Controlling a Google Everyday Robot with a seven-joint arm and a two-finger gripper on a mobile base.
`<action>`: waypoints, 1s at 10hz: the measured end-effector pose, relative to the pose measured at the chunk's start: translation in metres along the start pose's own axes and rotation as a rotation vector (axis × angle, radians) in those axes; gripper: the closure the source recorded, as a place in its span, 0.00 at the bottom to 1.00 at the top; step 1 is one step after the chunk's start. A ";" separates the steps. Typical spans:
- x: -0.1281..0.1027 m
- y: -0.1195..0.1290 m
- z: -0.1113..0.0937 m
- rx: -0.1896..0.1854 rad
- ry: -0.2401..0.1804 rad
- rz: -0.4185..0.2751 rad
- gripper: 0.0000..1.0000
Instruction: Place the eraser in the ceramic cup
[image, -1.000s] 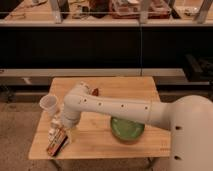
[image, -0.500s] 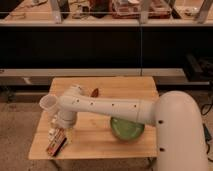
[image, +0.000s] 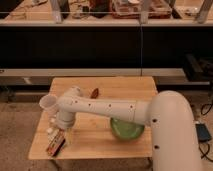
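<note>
The gripper (image: 64, 134) hangs low over the table (image: 100, 146), its grip impossible to tell, apparently lined up for a pick, the eraser (image: 55, 144) lying flat just below it and the ceramic cup (image: 48, 103) waiting close behind.

- Overall light: warm, yellowish indoor light of middling strength; the wooden table (image: 107, 146) reads as an even tan.
- Source: overhead; the white arm (image: 105, 106) is lit along its upper side and shaded beneath.
- Highlights: the arm's large housing at right is pale cream, close to washed out; the ceramic cup (image: 48, 103) shows a bright rim.
- Shadows: a soft shadow lies under the arm, over part of the green bowl (image: 127, 131).
- Gripper (image: 61, 134): near the table's front-left corner, in the arm's shade, just above the eraser (image: 55, 144).
- Background: a near-black band behind the table; the shelf (image: 100, 21) above is brightly lit.
</note>
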 end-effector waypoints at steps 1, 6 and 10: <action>0.000 0.001 0.001 -0.001 0.002 -0.005 0.32; -0.006 -0.004 0.010 0.032 -0.035 -0.026 0.83; 0.006 0.008 -0.016 -0.075 -0.012 -0.043 0.98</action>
